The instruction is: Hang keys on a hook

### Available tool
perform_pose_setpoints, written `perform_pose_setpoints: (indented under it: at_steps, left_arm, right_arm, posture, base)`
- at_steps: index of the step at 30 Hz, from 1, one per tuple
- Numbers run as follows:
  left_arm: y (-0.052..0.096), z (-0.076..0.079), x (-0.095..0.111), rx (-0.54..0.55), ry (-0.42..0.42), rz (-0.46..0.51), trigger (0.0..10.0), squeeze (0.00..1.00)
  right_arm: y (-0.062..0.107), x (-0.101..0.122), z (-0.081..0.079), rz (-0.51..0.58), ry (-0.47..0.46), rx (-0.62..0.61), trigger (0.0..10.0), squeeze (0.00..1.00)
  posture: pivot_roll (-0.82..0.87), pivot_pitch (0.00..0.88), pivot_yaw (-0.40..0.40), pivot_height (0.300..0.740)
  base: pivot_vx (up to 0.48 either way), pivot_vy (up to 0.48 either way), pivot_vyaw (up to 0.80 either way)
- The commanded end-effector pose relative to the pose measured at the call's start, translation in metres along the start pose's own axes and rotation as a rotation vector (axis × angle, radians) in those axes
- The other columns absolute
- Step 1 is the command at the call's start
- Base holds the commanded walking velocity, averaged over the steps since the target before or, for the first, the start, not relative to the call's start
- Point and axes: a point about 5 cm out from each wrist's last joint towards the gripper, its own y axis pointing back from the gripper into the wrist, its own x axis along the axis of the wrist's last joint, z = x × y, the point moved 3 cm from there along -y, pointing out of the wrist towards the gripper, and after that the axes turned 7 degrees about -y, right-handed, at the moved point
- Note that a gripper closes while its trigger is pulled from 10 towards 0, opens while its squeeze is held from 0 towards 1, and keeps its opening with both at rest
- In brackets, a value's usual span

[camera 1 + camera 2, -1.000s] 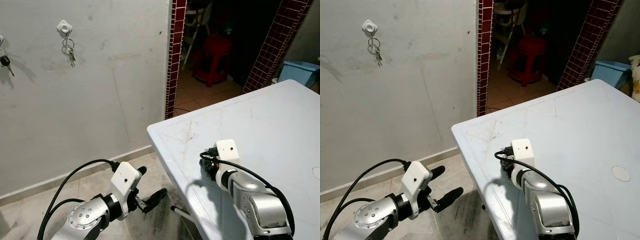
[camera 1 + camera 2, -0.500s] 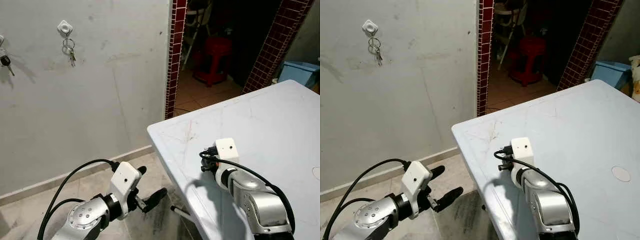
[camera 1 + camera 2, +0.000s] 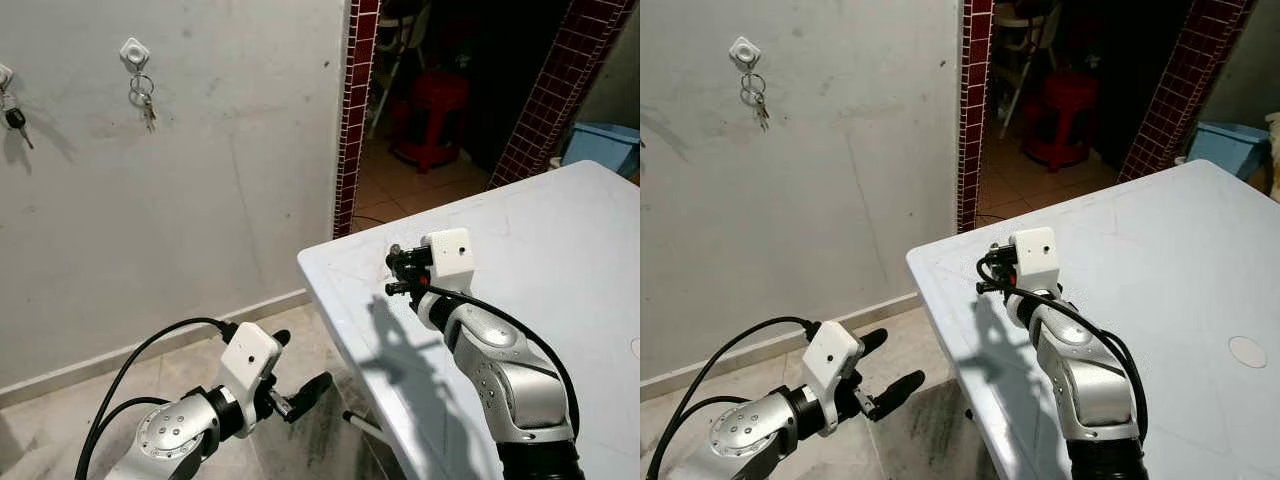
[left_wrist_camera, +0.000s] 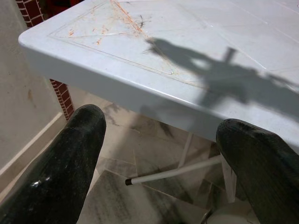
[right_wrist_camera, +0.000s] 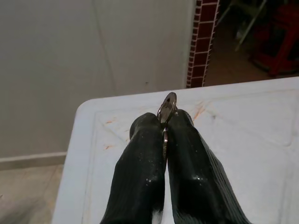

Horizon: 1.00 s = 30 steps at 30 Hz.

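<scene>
The right gripper (image 5: 164, 122) is raised above the near corner of the white table (image 3: 560, 240), its two black fingers (image 5: 140, 154) pressed together on a key (image 5: 167, 105); the wrist view shows the silvery metal poking out between the tips, which the head views do not resolve behind the white camera block. From the head, that arm's shadow falls across the tabletop toward the edge.

The left gripper (image 3: 300, 392) hangs low beside the table, over the tiled floor, with its fingers (image 4: 60, 158) spread wide apart and nothing between them. Its wrist view looks under the table's corner to a white leg brace (image 4: 173, 171) that the head views barely catch.

On the grey wall (image 3: 230, 160), well apart from both arms, a white hook (image 3: 133, 51) carries a ring of keys (image 3: 144, 97). The left eye view also shows another key (image 3: 14, 117) hanging at the wall's far left edge. A red stool (image 3: 1062, 110) stands in the dark doorway.
</scene>
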Motion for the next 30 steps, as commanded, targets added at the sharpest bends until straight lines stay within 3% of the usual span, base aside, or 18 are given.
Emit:
perform_pose_setpoints:
  at_steps: [1, 2, 3, 4, 5, 8, 13, 15, 19, 21, 23, 25, 26, 28, 29, 30]
  left_arm:
    - [0.001, -0.002, -0.001, 0.014, -0.009, -0.002, 10.0, 0.0]
    - [0.002, -0.002, -0.001, 0.013, -0.011, -0.003, 10.0, 0.0]
    - [0.002, -0.002, -0.001, 0.013, -0.011, -0.003, 10.0, 0.0]
    - [0.002, -0.002, -0.001, 0.013, -0.012, -0.004, 10.0, 0.0]
    - [0.002, -0.002, -0.001, 0.011, -0.014, -0.007, 10.0, 0.0]
    - [0.003, -0.002, -0.001, 0.009, -0.017, -0.009, 10.0, 0.0]
    - [0.004, -0.002, -0.002, 0.008, -0.018, -0.013, 10.0, 0.0]
    - [0.004, -0.001, -0.003, 0.006, -0.018, -0.016, 10.0, 0.0]
    - [0.005, -0.001, -0.003, 0.004, -0.019, -0.019, 10.0, 0.0]
    - [0.006, -0.001, -0.003, 0.002, -0.019, -0.022, 10.0, 0.0]
    - [0.006, 0.0, -0.004, -0.001, -0.02, -0.025, 10.0, 0.0]
    - [0.006, 0.0, -0.004, -0.005, -0.02, -0.028, 10.0, 0.0]
    - [0.006, 0.0, -0.005, -0.005, -0.021, -0.028, 10.0, 0.0]
    - [0.007, 0.0, -0.005, -0.006, -0.021, -0.029, 10.0, 0.0]
    - [0.007, 0.0, -0.005, -0.006, -0.021, -0.029, 10.0, 0.0]
    - [0.007, 0.0, -0.005, -0.006, -0.021, -0.03, 10.0, 0.0]
  right_arm:
    - [0.003, 0.01, -0.003, 0.051, 0.061, 0.032, 0.0, 0.0]
    - [0.002, -0.003, -0.01, -0.028, 0.214, 0.087, 4.7, 0.0]
    - [0.002, -0.003, -0.01, -0.028, 0.214, 0.087, 4.7, 0.0]
    - [0.001, -0.011, -0.011, -0.077, 0.283, 0.107, 4.7, 0.0]
    - [0.001, -0.02, -0.001, -0.137, 0.332, 0.067, 10.0, 0.0]
    - [0.0, -0.018, 0.005, -0.142, 0.244, 0.041, 10.0, 0.0]
    - [0.002, -0.02, 0.012, -0.149, 0.276, 0.016, 10.0, 0.0]
    - [0.004, -0.026, 0.009, -0.184, 0.364, 0.068, 10.0, 0.0]
    - [0.007, -0.033, 0.01, -0.278, 0.425, 0.105, 10.0, 0.0]
    - [0.008, -0.032, 0.014, -0.317, 0.559, 0.113, 10.0, 0.0]
    - [0.006, -0.025, 0.02, -0.298, 0.569, 0.071, 10.0, 0.0]
    - [0.01, -0.034, 0.015, -0.351, 0.548, 0.143, 10.0, 0.0]
    - [0.012, -0.038, 0.013, -0.367, 0.587, 0.172, 10.0, 0.0]
    - [0.011, -0.037, 0.016, -0.35, 0.608, 0.15, 10.0, 0.0]
    - [0.009, -0.033, 0.021, -0.325, 0.55, 0.095, 10.0, 0.0]
    - [0.011, -0.034, 0.021, -0.335, 0.536, 0.102, 10.0, 0.79]
  posture:
    - [0.06, 0.006, -0.007, 0.74]
    - [0.06, 0.006, -0.005, 0.74]
    - [0.06, 0.006, -0.005, 0.74]
    - [0.06, 0.006, -0.005, 0.74]
    - [0.06, 0.007, -0.002, 0.74]
    - [0.06, 0.01, 0.002, 0.74]
    - [0.07, 0.014, 0.003, 0.74]
    - [0.07, 0.015, 0.003, 0.74]
    - [0.07, 0.021, 0.007, 0.74]
    - [0.06, 0.023, 0.011, 0.74]
    - [0.07, 0.025, 0.011, 0.74]
    - [0.07, 0.025, 0.011, 0.74]
    - [0.07, 0.026, 0.011, 0.74]
    - [0.07, 0.028, 0.01, 0.74]
    - [0.07, 0.028, 0.01, 0.74]
    - [0.07, 0.03, 0.012, 0.74]
  base:
    - [0.0, 0.0, 0.0]
    - [0.0, 0.0, 0.0]
    - [0.0, 0.0, 0.0]
    - [0.0, 0.0, 0.0]
    - [0.0, 0.0, 0.0]
    - [0.0, 0.0, 0.0]
    - [0.0, 0.0, 0.0]
    - [0.0, 0.0, 0.0]
    - [0.0, 0.0, 0.0]
    - [0.0, 0.0, 0.0]
    - [0.0, 0.0, 0.0]
    - [0.0, 0.0, 0.0]
    - [0.0, 0.0, 0.0]
    - [0.0, 0.0, 0.0]
    - [0.0, 0.0, 0.0]
    - [0.0, 0.0, 0.0]
